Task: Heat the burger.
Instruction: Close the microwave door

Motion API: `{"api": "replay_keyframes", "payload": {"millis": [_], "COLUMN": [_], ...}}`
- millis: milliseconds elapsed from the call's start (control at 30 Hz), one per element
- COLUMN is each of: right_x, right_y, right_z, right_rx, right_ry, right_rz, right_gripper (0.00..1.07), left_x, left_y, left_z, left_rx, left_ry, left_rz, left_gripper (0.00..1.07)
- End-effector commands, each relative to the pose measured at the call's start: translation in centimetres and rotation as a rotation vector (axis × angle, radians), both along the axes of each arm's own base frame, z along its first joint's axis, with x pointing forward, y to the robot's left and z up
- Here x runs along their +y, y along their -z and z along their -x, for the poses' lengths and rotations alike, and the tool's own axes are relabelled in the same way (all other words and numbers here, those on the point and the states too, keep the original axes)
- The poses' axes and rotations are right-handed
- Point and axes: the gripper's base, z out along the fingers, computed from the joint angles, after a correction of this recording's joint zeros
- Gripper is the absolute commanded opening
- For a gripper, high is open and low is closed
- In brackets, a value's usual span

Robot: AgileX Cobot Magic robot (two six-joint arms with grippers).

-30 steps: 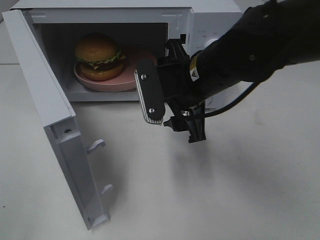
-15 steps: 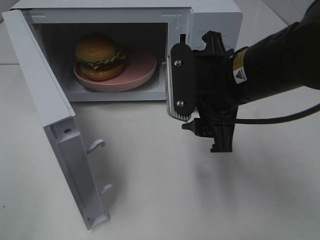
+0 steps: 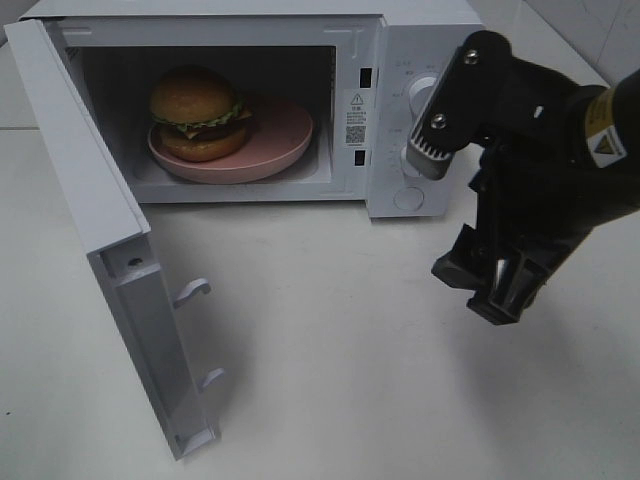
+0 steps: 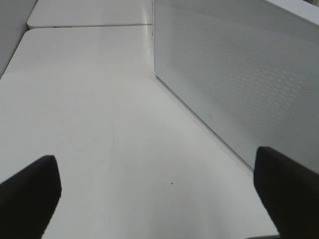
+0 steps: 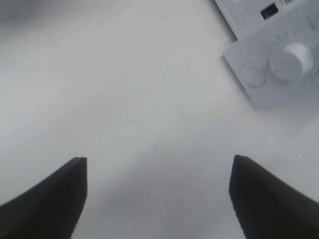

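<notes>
Lying inside the microwave [image 3: 430,40], the burger [image 3: 197,110] is awaiting heating; left gripper [image 4: 159,194] and right gripper [image 5: 158,194] are gaping empty; the door [image 3: 100,220] is likely needing closing next

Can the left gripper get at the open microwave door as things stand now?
Probably yes. The left gripper is open, and the door shows its outer face close beside it, with only the table between them.

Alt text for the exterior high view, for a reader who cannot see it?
A white microwave stands with its door swung wide open, a burger on a pink plate inside. The right gripper, jaws open and empty, hangs before the control panel, above a white table.
</notes>
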Motion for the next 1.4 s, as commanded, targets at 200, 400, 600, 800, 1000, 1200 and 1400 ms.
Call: {"api": "replay_keyframes", "payload": {"millis": [200, 400, 600, 800, 1000, 1200, 1400], "right_x": [-2.9, -4.0, -4.8, -5.7, -6.9, -8.3, -10.6], "right_y": [-1.1, -2.0, -2.8, -3.8, -5.0, -5.6, -6.5], "right_z": [2.7, 4.2, 5.6, 6.9, 8.3, 8.7, 9.3], "right_rx": [0.155, 0.2, 0.233, 0.216, 0.165, 0.142, 0.076], "right_ry": [0.289, 0.328, 0.346, 0.348, 0.345, 0.424, 0.569], "right_rz": [0.018, 0.016, -0.006, -0.048, -0.119, -0.167, -0.238], "right_gripper": [0.76, 0.76, 0.76, 0.76, 0.76, 0.76, 0.76], "left_x": [0.0, 0.0, 0.0, 0.0, 0.0, 0.0, 0.0], "left_y": [0.1, 0.1, 0.1, 0.1, 0.1, 0.1, 0.1], "left_z": [0.3, 0.3, 0.3, 0.3, 0.3, 0.3, 0.3], "left_rx": [-0.024, -0.024, -0.024, -0.024, -0.024, -0.024, -0.024], "left_ry": [0.005, 0.005, 0.005, 0.005, 0.005, 0.005, 0.005], "left_rz": [-0.001, -0.001, -0.001, -0.001, -0.001, -0.001, -0.001], "left_gripper": [1.0, 1.0, 1.0, 1.0, 1.0, 1.0, 1.0]}}
